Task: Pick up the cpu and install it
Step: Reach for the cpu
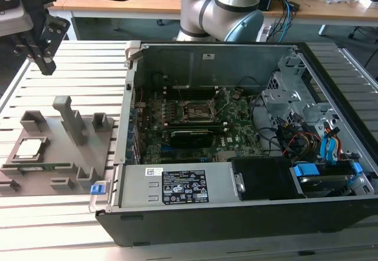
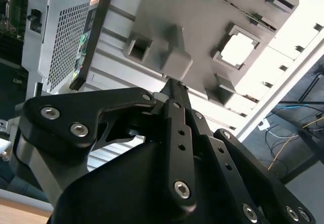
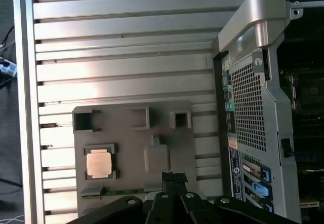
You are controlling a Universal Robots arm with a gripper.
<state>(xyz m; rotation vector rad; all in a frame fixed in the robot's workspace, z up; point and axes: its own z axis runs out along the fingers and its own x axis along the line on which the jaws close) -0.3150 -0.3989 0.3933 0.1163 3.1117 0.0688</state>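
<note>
The cpu (image 1: pixel 28 149) is a small pale square chip lying in a recess of the grey plastic tray (image 1: pixel 59 157) at the exterior view's left. Both wrist views show the cpu (image 3: pixel 98 163) (image 2: pixel 239 49) flat in its pocket on the tray (image 3: pixel 131 143). My gripper (image 1: pixel 46 66) hangs well above the table, behind the tray and apart from it. Its black fingers (image 2: pixel 175 112) are pressed together with nothing between them. The open computer case (image 1: pixel 236 214) lies to the tray's right, with the dark motherboard socket (image 1: pixel 195 112) in its middle.
The tray carries upright posts (image 1: pixel 69 116) and several slots. Everything rests on a slatted aluminium table (image 1: pixel 53 214). The arm's base (image 1: pixel 221 7) stands behind the case. Drive bays and cables (image 1: pixel 307 137) fill the case's right side. A desk with wires runs along the back.
</note>
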